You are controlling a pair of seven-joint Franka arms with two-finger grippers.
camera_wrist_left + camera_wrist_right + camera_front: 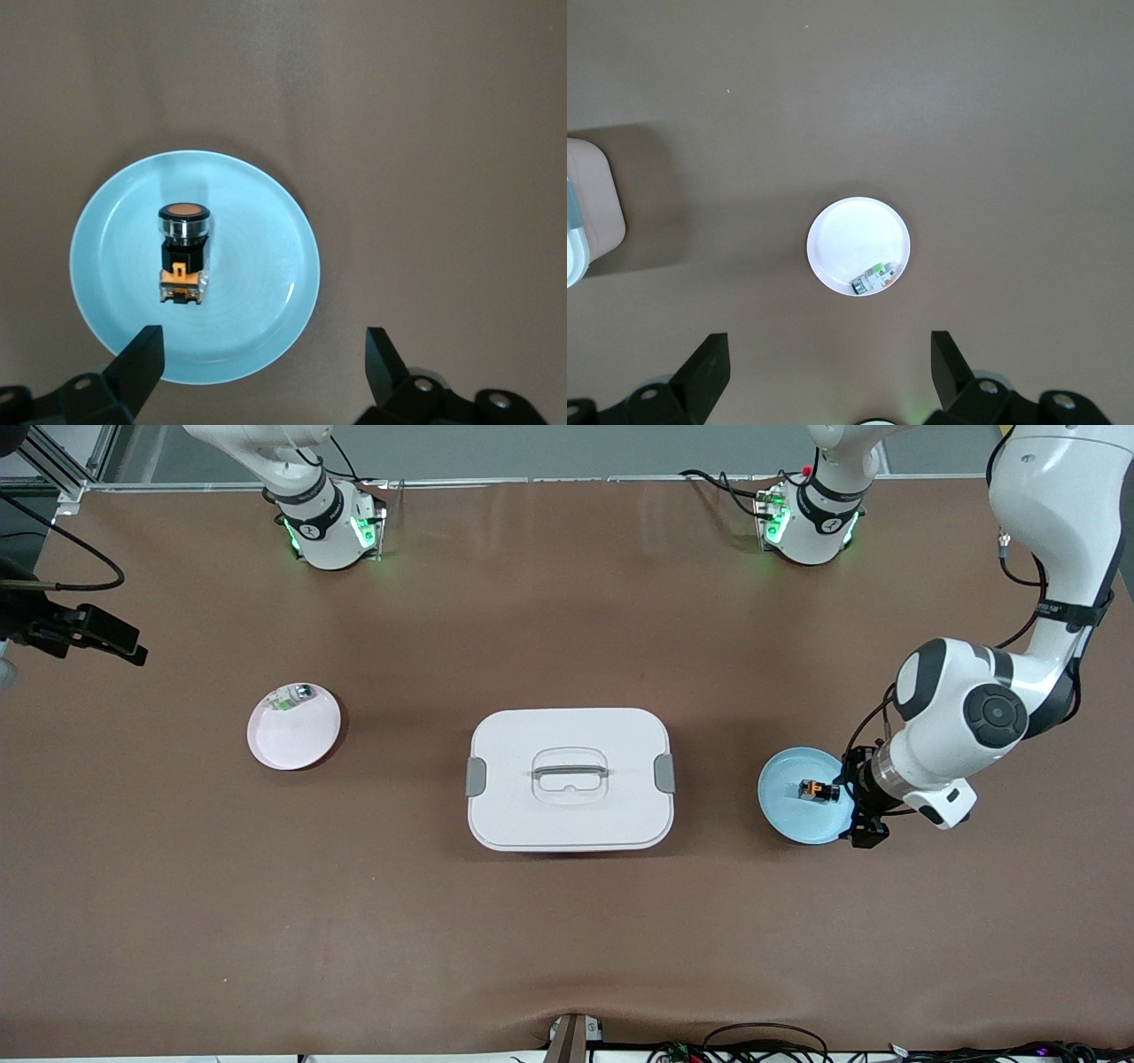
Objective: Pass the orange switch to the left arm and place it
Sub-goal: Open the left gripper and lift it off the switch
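Note:
The orange switch lies on its side on a light blue plate near the left arm's end of the table. My left gripper hangs open and empty over the plate's rim on the side toward the left arm's end. In the left wrist view the switch lies on the plate, clear of the open left gripper. The white box stands mid-table, lid on. My right gripper is open and empty, high over the table; it shows at the left edge of the front view.
A pink plate with a small white-and-green part sits toward the right arm's end; both show in the right wrist view, plate and part, with a box corner. My black right gripper overhangs that end.

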